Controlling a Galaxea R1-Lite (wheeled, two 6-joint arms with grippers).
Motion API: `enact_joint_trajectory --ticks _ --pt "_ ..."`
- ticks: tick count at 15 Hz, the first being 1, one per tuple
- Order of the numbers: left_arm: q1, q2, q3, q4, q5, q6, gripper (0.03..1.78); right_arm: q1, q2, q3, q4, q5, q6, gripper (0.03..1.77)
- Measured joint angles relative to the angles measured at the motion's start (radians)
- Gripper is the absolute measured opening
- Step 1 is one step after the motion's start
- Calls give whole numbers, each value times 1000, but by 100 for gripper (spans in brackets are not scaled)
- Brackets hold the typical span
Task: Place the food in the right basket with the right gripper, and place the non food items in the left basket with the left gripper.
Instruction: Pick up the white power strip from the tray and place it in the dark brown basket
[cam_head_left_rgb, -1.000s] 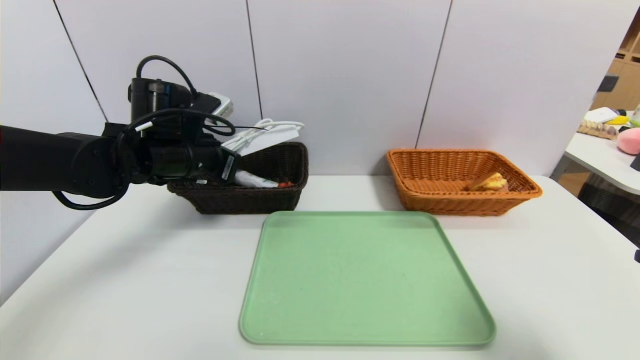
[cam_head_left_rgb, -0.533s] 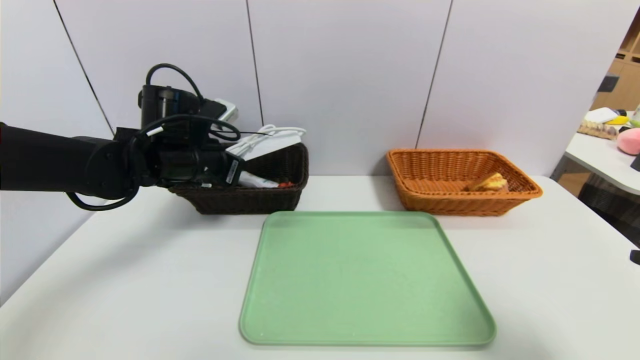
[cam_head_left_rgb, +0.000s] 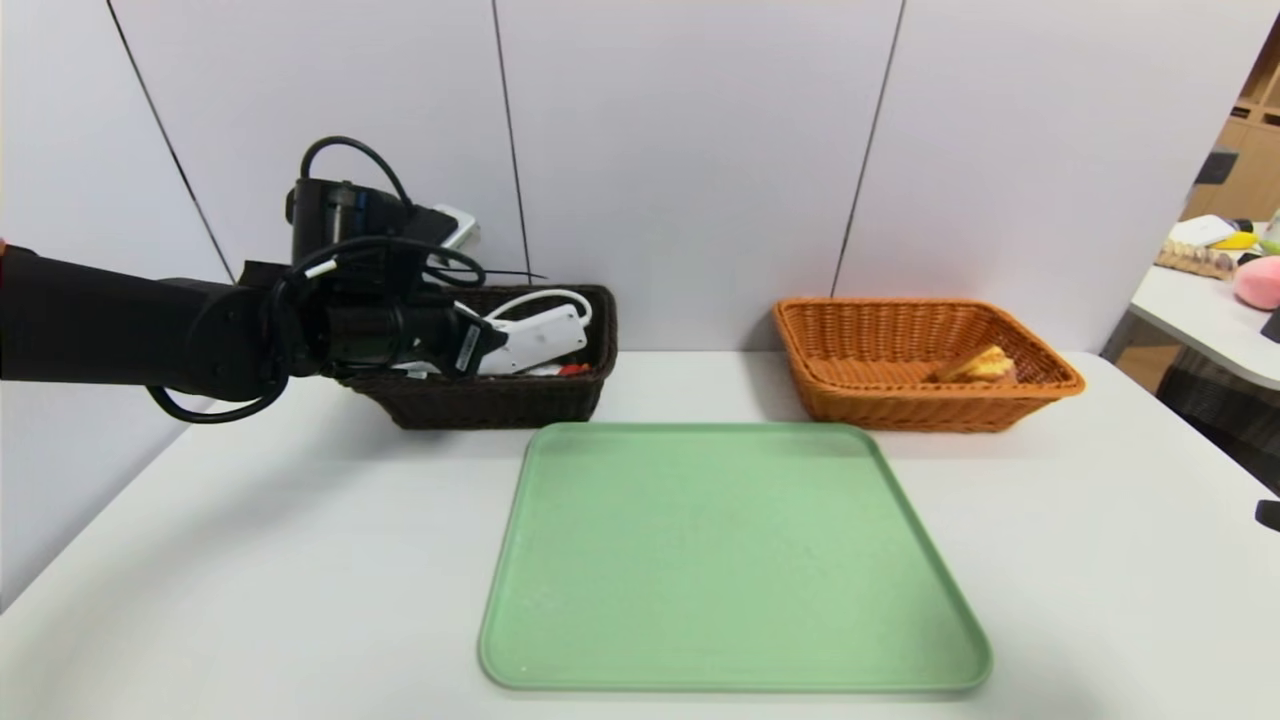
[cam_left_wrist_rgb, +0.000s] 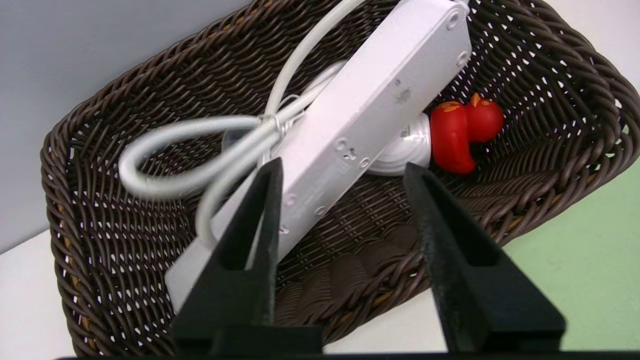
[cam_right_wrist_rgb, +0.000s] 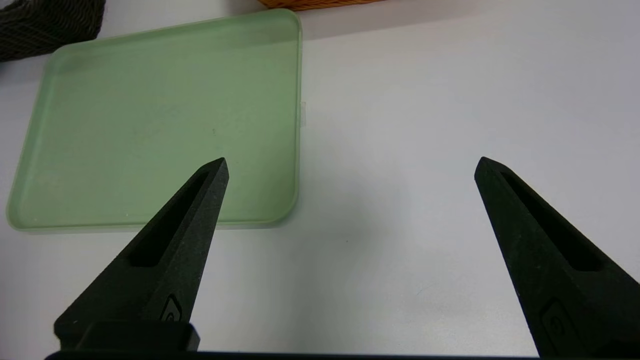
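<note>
Left wrist view | left gripper (cam_left_wrist_rgb: 340, 170) released, jaws apart over dark basket (cam_left_wrist_rgb: 575, 90) | power strip (cam_left_wrist_rgb: 370, 105) lies in basket, long axis running away from jaws, near end outside them | right gripper (cam_right_wrist_rgb: 350, 165) wide open, parked.

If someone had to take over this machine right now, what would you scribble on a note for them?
Left hand: open over the dark basket, holding nothing; the power strip lies inside, free of it.
Right hand: open, empty, parked above the white table beside the green tray.
Dark basket also holds the red duck toy; a white object lies half hidden under the strip.
Bun is in the orange basket.
Tray is empty, so sorting looks done. Left: pull the left arm back.
</note>
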Motion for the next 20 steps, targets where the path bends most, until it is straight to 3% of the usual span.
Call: enact_joint_trajectory --ticks 4,8,10,15,20 --pt "1 1 0 0 1 -4 127 0 5 0 0 1 -1 170" --pt "3 -11 -66 13 4 -6 144 0 9 -4 -1 -2 -2 170" --pt "1 -46 -110 74 10 -6 150 0 10 -7 -1 -6 -1 170" --pt "2 -198 -201 382 20 -14 159 0 11 3 -87 -12 -2 170" --pt "-23 -428 -215 811 17 -106 165 0 5 12 -89 -10 -7 170"
